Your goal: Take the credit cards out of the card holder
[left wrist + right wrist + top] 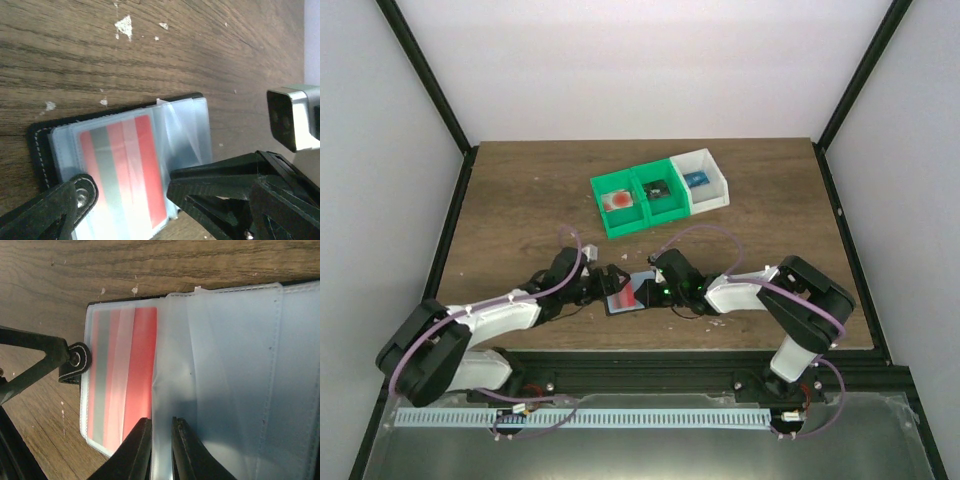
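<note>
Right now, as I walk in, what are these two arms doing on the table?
Both arms are working on an open card holder that lies flat on the wooden table. The left gripper looks open, with one finger at the holder's edge, apparently to steady it. The right gripper is shut on a clear plastic sleeve next to the red card. The red card is inside its pocket, not yet pulled out.

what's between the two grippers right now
The open card holder, with a red credit card showing in it, lies between the left gripper and the right gripper; the top external view shows it.
</note>
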### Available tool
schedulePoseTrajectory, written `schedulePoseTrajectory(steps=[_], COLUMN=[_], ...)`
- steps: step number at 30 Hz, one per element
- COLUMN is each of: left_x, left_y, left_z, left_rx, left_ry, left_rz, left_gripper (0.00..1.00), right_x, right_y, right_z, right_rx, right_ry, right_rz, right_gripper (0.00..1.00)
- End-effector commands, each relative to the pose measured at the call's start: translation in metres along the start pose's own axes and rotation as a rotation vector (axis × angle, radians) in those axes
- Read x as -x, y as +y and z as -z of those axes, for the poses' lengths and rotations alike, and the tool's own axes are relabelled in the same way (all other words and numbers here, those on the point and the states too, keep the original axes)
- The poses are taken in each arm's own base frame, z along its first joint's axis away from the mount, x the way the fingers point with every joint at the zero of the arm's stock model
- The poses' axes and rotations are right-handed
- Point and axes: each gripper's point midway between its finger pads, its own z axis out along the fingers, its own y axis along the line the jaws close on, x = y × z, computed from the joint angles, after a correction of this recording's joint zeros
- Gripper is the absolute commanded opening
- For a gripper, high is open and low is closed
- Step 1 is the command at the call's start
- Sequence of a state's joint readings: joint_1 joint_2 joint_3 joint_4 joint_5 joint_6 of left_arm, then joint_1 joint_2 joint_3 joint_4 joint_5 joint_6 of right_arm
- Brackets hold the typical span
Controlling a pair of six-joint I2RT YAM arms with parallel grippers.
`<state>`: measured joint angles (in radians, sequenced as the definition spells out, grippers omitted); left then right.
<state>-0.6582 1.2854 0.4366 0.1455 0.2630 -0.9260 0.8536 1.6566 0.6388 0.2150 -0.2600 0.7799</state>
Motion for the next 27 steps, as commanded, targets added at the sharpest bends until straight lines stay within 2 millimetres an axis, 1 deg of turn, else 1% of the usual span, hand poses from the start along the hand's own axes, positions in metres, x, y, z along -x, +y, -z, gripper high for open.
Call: schedulePoseTrajectory(steps=[1,5,12,15,17,20,21,23,25,27], left_x=[0.003,0.001,0.0,-0.002,-0.002,-0.001,0.002,0.0,-0.007,-0.019], left_y=[0.009,0.009,0.024,0.024,0.018,0.002,-0.007,-0.016,-0.021,-0.023], left_z=[-0.003,-0.006,-0.013,-0.012,-0.008,0.003,0.008,0.015,0.019,0.02], left_rx=[0.024,-0.003,0.08,0.078,0.056,0.008,-0.015,-0.044,-0.07,-0.081], left_ry=[-0.035,-0.035,-0.015,-0.009,-0.007,-0.007,-0.016,-0.014,0.0,0.016], left_rz=[-0.034,-0.029,-0.013,-0.004,-0.003,-0.026,-0.032,-0.027,-0.007,-0.003], left_gripper=[0.96,0.96,0.96,0.96,0.96,0.96,0.96,0.96,0.96,0.96], right_x=[-0.03,-0.031,-0.032,-0.033,-0.033,-0.034,-0.034,-0.034,-0.034,-0.035], right_y=[-0.022,-0.024,-0.022,-0.023,-0.022,-0.021,-0.021,-0.02,-0.021,-0.022], right_z=[-0.007,-0.007,-0.008,-0.009,-0.009,-0.009,-0.009,-0.009,-0.009,-0.008], right_rx=[-0.08,-0.083,-0.08,-0.081,-0.079,-0.076,-0.075,-0.075,-0.078,-0.079], right_ry=[0.088,0.089,0.09,0.094,0.094,0.095,0.097,0.095,0.093,0.091], right_rz=[-0.013,-0.015,-0.013,-0.014,-0.014,-0.014,-0.013,-0.014,-0.016,-0.02], right_gripper=[0.14,0.14,0.14,0.14,0.14,0.14,0.14,0.14,0.14,0.14])
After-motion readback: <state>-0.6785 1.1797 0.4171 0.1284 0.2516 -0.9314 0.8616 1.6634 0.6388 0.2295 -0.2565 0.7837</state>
